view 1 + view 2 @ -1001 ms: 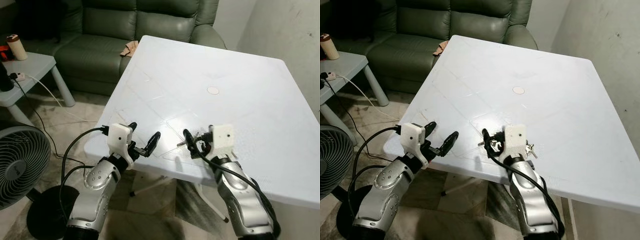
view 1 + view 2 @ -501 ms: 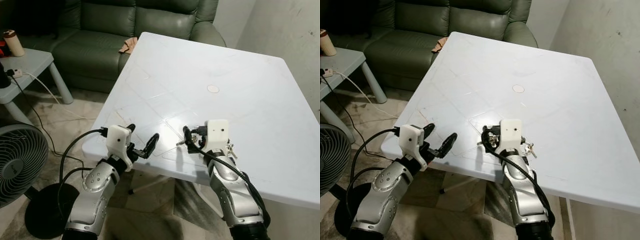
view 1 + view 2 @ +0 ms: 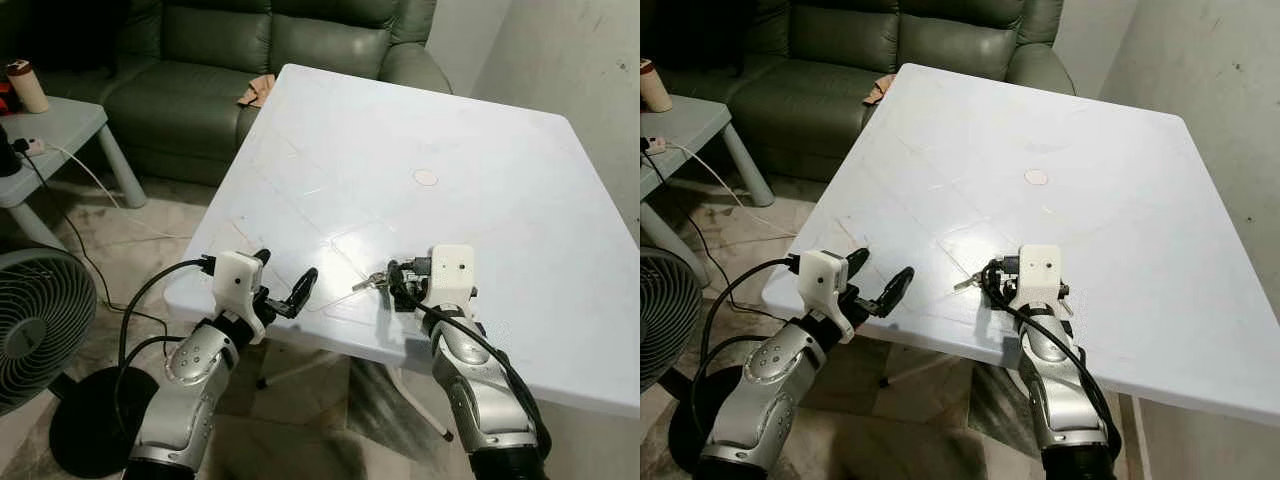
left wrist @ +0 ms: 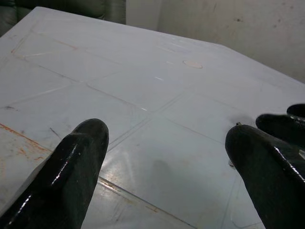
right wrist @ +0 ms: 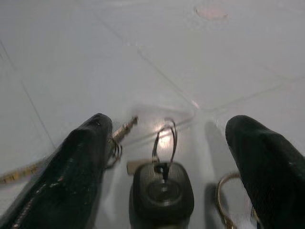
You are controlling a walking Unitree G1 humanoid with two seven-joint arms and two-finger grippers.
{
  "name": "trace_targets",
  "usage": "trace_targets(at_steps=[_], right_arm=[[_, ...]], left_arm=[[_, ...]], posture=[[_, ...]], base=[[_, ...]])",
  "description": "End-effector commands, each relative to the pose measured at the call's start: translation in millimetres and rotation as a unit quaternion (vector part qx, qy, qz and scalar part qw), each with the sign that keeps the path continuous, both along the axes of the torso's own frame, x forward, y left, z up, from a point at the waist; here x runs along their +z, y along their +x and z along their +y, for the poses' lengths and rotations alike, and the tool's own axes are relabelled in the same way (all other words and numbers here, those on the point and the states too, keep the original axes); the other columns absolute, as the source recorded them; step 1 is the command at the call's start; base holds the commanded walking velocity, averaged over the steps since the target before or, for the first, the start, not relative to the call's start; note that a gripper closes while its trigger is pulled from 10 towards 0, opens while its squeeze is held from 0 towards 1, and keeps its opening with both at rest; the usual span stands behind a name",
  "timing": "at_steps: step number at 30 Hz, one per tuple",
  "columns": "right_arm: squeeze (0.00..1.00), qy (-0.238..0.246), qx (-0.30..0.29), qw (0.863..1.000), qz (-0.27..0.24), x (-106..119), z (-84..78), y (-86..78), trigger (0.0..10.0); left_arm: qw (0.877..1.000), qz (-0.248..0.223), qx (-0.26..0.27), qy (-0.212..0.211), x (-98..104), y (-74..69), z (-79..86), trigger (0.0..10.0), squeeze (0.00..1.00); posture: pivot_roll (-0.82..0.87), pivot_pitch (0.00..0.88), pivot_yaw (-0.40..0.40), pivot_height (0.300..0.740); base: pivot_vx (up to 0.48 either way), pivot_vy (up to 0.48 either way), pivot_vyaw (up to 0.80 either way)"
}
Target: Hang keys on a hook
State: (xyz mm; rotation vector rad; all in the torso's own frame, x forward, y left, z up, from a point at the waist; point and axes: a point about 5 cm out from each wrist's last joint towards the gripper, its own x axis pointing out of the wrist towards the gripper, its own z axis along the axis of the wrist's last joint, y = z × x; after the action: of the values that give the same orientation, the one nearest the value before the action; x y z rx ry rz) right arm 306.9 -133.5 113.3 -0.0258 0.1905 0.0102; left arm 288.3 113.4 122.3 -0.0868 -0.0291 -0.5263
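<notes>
- We find the left pincer (image 3: 283, 287) held off the near left corner of the white bench (image 3: 400, 130), fingers apart and holding nothing. Its position against that corner matches the earlier pictures; we record no change there.
- The left wrist view shows bare bench surface between the two black fingers (image 4: 71, 167), with the other arm's dark fingers at the far edge.
- We note the principal change at the right pincer (image 3: 397, 285): a moment ago it was raised slightly above the near edge, and it has since moved to the right and down, so that it now sits low over the keys (image 5: 159, 183).
- The keys lie on the bench near its front edge. The right wrist view shows a black fob with a thin wire loop between the fingers, a brass-coloured ring beside one finger, and a key blade (image 3: 365, 284) pointing towards the robot's left.
- The right pincer's fingers stand apart, one each side of the fob. We see no contact with it, so the keys are not yet held.
- In our judgement the pick-up is only being set up. The bunch is loose and flat, so a closing grip may catch only the fob or slide it.
- We identify no hook in these views; the hanging step remains entirely ahead.
</notes>
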Motion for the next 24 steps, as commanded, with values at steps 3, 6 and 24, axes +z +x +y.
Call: trace_targets(at_steps=[3,6,24], right_arm=[[0.00,-0.012,0.000,1.000,0.019,-7.8,-1.8,-3.0,1.2],[0.00,-0.012,0.004,1.000,0.020,-9.3,0.6,-3.9,0.0],[0.00,-0.012,0.007,1.000,0.016,-7.8,3.0,-2.5,0.0]], left_arm=[[1.000,-0.007,-0.001,0.005,3.8,-0.8,-1.7,10.0,0.00],[1.000,-0.006,0.001,0.005,3.4,-1.0,-1.3,10.0,0.00],[1.000,-0.005,0.011,0.006,2.9,-2.0,0.5,10.0,0.00]], posture=[[0.05,0.135,-0.083,0.740],[0.05,0.135,-0.083,0.740],[0.06,0.148,-0.088,0.740]], base=[[0.000,0.000,0.00],[0.000,0.000,0.00],[0.000,0.000,0.00]])
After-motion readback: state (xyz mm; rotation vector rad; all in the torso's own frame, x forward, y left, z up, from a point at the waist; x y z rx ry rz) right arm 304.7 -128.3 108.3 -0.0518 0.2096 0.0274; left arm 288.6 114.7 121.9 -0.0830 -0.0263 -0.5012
